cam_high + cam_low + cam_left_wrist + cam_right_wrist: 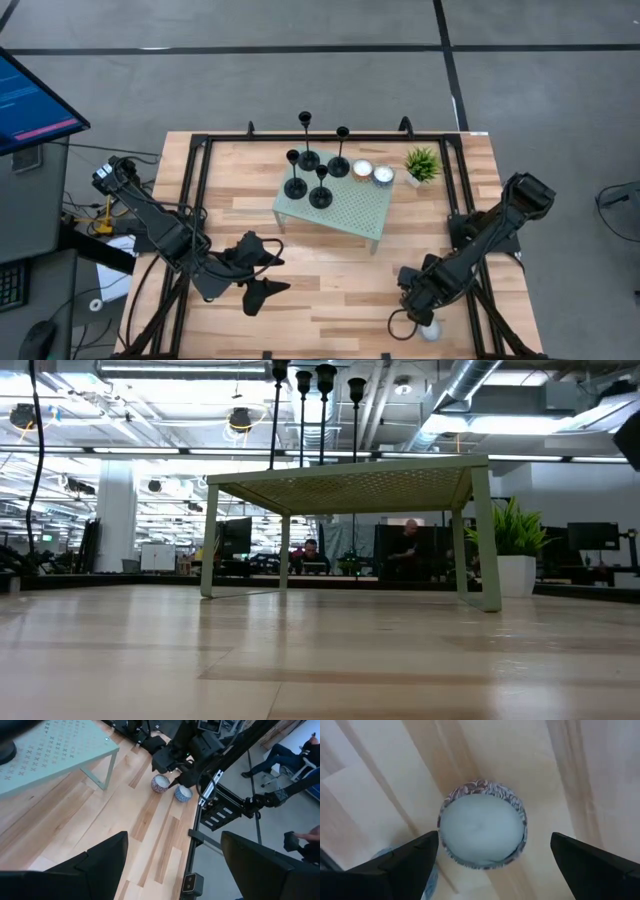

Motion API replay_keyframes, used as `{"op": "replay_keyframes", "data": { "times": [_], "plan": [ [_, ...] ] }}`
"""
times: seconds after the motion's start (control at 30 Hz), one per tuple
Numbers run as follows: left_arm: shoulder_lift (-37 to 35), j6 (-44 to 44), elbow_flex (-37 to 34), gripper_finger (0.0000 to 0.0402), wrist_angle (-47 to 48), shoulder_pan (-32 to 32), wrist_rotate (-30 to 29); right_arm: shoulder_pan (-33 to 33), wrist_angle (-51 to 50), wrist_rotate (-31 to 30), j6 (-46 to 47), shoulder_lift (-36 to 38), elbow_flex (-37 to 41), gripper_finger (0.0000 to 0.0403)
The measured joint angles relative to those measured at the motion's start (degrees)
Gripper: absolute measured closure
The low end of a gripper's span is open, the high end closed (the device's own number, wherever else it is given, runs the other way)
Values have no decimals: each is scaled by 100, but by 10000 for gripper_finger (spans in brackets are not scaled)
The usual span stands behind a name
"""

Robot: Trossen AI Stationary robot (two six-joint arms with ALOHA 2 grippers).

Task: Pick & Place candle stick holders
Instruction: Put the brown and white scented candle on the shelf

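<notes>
All four candle stick holders stand clustered on the far-left part of the small green table, untouched. The right gripper hangs spread wide directly over a patterned candle near the table's front right edge, so it is well placed to grab it. The left gripper, also spread, waits empty over the wooden tabletop at front left.

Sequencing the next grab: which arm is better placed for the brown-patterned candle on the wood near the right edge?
Right. The right gripper is open and hangs directly over the patterned candle, with a finger on either side. The left gripper, also open, is far off on the other side.
</notes>
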State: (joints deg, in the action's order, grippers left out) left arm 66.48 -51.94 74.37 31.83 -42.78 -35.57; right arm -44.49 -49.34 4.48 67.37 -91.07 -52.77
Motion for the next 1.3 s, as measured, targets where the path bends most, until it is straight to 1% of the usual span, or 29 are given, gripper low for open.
{"op": "replay_keyframes", "data": {
  "times": [0.1,0.23,0.43,0.67,0.9,1.07,1.3],
  "plan": [
    [0,0,0,82,0,9,0,0,267,-1,-30,0,154,27],
    [0,-83,0,82,2,13,0,0,956,0,-30,-2,362,27],
    [0,-84,0,82,2,13,0,2,859,-151,-6,-11,500,36],
    [0,-85,0,82,2,12,0,22,890,-157,-143,-11,500,75],
    [0,-84,0,82,2,9,0,70,867,-148,-256,2,484,125],
    [0,-84,0,82,4,9,0,70,420,-145,-457,21,199,127],
    [0,-83,0,82,5,9,0,273,-831,-210,-984,250,-734,121]
  ]
}}
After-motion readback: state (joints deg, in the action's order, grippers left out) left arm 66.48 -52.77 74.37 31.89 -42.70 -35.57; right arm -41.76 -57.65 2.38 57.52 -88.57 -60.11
